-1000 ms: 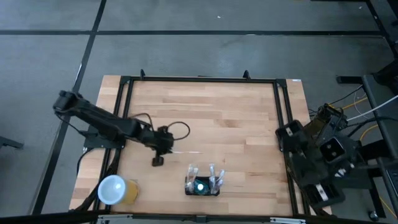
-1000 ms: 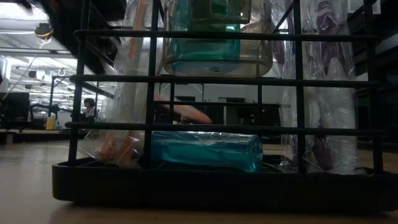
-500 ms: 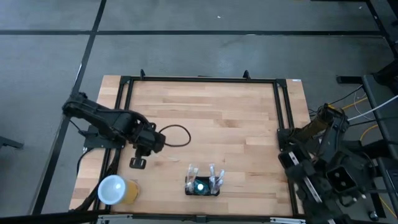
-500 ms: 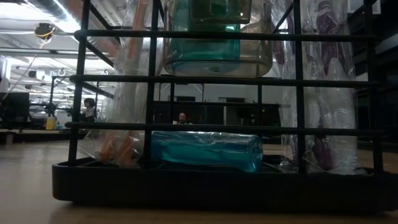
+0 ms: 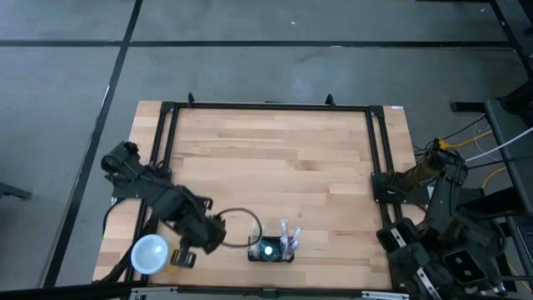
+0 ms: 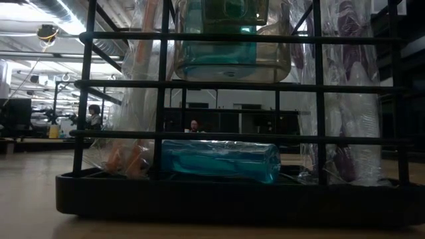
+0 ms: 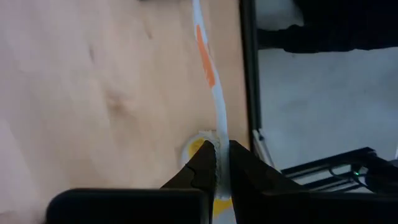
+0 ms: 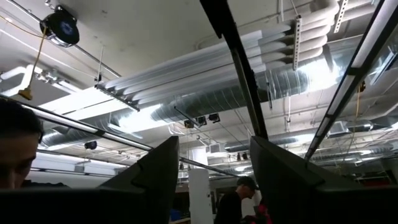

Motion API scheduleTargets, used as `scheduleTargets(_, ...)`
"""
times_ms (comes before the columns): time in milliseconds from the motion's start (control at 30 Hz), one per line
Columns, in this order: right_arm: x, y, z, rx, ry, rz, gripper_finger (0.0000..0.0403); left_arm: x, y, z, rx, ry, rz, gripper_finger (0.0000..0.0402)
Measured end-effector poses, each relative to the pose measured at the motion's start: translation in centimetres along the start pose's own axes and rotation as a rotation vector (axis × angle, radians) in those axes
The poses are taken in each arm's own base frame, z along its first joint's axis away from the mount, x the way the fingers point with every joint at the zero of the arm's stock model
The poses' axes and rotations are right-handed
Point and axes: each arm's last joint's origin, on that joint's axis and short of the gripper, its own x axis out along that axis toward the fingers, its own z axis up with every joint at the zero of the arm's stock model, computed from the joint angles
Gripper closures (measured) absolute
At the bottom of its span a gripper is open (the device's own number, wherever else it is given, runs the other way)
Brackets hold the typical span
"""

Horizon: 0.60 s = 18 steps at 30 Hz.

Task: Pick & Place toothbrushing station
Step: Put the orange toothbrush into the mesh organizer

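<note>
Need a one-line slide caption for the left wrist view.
Left gripper shut on a white-and-orange toothbrush, held over the wooden table.

The right gripper point(image 8: 214, 180) pointed upward at the room's ceiling, its two dark fingers point(image 8: 152, 177) standing apart with an open gap between them and nothing held. Overhead ran silver ventilation ducts point(image 8: 211, 102), a dark diagonal beam point(image 8: 239, 68) and strip lights. A round black fixture point(image 8: 61, 26) hung from the ceiling. A person's head point(image 8: 15, 146) showed at one edge, and another person point(image 8: 235, 199) stood in the gap between the fingers.
</note>
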Motion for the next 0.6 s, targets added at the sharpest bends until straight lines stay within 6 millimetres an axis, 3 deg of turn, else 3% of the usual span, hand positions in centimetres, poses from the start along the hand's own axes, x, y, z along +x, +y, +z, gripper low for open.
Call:
scheduleTargets(267,0.0,0.1,0.0,-0.006,-0.001,0.004,0.0202,0.5,-1.6,0.9,-0.032,-0.077,-0.010,0.0383)
scheduleTargets(600,0.0,0.2,0.0,-0.011,-0.017,0.041,0.0202,0.6,-0.4,2.1,-0.029,-0.099,0.016,0.0383)
